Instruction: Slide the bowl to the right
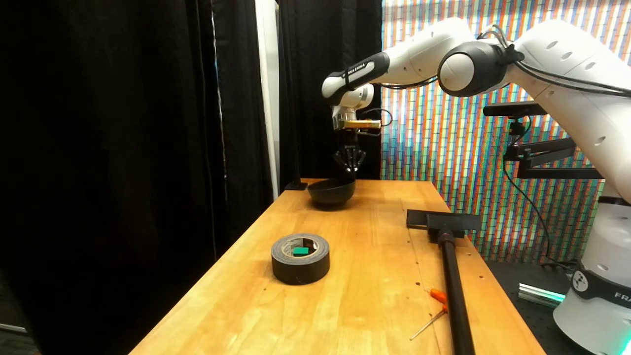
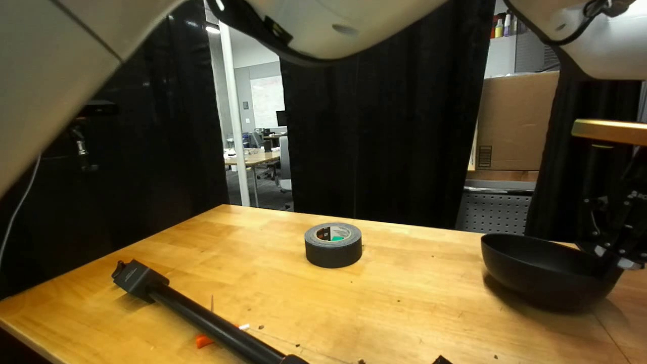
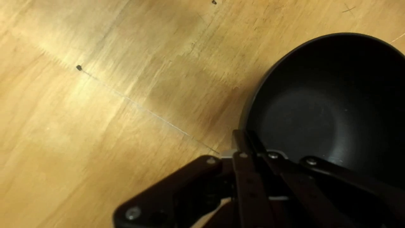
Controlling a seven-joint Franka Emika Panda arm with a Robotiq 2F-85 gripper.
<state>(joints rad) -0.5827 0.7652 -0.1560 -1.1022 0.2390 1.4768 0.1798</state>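
Note:
The bowl (image 1: 330, 194) is black, round and plain inside. It is at the far end of the wooden table in an exterior view, and at the right side in an exterior view (image 2: 546, 280), where it looks slightly tilted. In the wrist view the bowl (image 3: 303, 120) fills the right side, partly cut off by the frame edge. My gripper (image 1: 351, 170) points down at the bowl's rim. In the wrist view the fingertips (image 3: 246, 136) are close together, one outside the rim and one inside, pinching the bowl's wall. The gripper is partly cut off in an exterior view (image 2: 614, 258).
A dark tape roll (image 1: 300, 271) with a greenish centre lies on the wooden table (image 1: 365, 305); it also shows in an exterior view (image 2: 333, 255). A long black-handled tool (image 1: 456, 291) lies along the table edge over an orange-handled screwdriver (image 1: 438, 296). Black curtains (image 1: 325, 74) hang beyond the table.

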